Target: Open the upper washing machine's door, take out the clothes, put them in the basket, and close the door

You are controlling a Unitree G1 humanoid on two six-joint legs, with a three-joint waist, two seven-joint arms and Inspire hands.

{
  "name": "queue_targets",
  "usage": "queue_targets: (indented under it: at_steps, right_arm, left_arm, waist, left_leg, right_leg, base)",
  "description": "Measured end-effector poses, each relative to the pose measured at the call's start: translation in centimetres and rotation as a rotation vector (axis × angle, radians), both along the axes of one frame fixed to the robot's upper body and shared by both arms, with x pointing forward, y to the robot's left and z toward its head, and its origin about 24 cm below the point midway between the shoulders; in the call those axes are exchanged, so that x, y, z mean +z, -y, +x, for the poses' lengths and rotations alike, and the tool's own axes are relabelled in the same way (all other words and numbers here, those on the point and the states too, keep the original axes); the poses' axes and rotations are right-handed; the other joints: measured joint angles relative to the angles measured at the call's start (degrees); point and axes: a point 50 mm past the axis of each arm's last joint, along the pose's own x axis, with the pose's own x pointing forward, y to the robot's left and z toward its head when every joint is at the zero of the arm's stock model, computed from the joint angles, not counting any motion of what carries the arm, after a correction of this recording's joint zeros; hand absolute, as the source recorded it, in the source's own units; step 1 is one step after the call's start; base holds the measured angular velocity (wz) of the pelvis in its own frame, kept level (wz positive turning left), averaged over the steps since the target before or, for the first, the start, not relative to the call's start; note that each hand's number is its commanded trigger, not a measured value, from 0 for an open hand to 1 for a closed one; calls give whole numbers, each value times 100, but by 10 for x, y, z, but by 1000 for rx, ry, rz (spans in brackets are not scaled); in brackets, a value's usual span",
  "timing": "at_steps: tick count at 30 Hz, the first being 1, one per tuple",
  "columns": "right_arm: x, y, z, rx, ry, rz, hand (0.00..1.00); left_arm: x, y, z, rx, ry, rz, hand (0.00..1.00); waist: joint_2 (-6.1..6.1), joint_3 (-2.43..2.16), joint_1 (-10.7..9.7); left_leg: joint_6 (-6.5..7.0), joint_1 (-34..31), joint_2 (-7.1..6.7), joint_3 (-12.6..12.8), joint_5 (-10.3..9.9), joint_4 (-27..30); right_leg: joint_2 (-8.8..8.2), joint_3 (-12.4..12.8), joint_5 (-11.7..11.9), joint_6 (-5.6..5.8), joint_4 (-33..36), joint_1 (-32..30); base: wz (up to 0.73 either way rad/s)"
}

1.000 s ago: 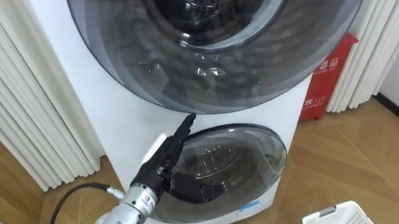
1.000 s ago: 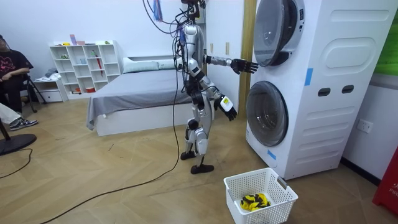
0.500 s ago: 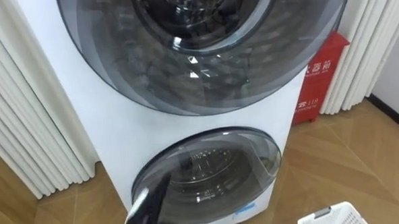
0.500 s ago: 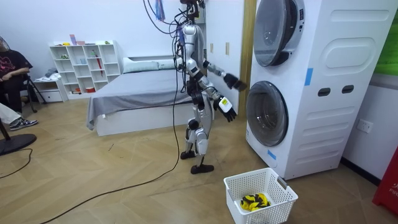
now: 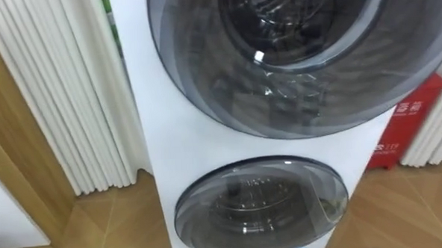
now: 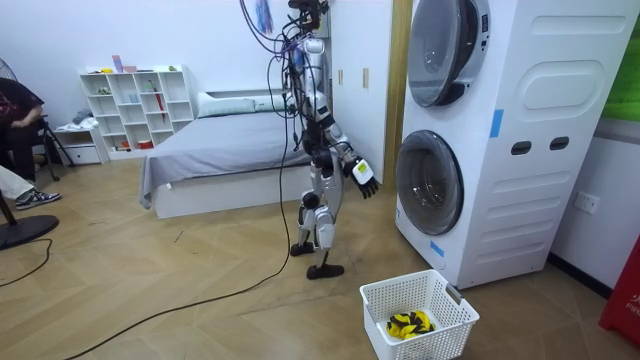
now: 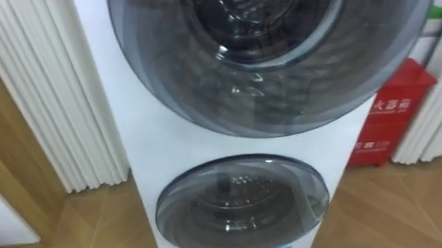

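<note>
A white stacked washing machine [image 6: 490,130] stands before me with two round dark-glass doors. The upper door [image 5: 300,53] is ajar and the lower door [image 5: 260,206] is shut. Through the lower glass I see the metal drum, and I cannot tell whether clothes lie inside. In the room view I stand upright about a step from the machine, facing it. My right hand [image 6: 362,178] hangs at hip height with relaxed fingers and holds nothing. A white laundry basket [image 6: 418,315] sits on the floor by the machine's front corner, with a yellow and black item in it.
White pleated curtains [image 5: 55,94] hang left of the machine and a red box [image 5: 404,131] stands to its right. Behind me are a bed [image 6: 215,160] and a white shelf [image 6: 135,105]. A person [image 6: 15,120] sits at the room view's left.
My left arm, stretched toward the machine's doors a second ago, has dropped out of the eye view. The head camera has shifted, so the machine now sits further right in the picture.
</note>
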Motion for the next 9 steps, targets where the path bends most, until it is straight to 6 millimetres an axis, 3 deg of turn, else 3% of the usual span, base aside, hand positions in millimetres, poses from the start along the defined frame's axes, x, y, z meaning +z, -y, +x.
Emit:
queue_targets:
  at_steps: [4,9]
  right_arm:
    - [-3,4,-13,-131,-24,33,0]
    - [-6,6,-23,-223,-54,64,0]
  left_arm:
    - [-3,-7,-30,4,-109,67,0]
    - [-6,-5,-45,-69,-231,84,0]
  waist:
    - [3,2,62]
    - [-5,-2,130]
  left_leg:
    - [-10,18,4,-26,-6,1]
    - [-12,26,5,-134,-26,23]
  right_leg:
    - [0,-43,-27,-7,-48,65]
    - [-7,-108,-38,0,-84,131]
  base:
    - [9]
    - [8]
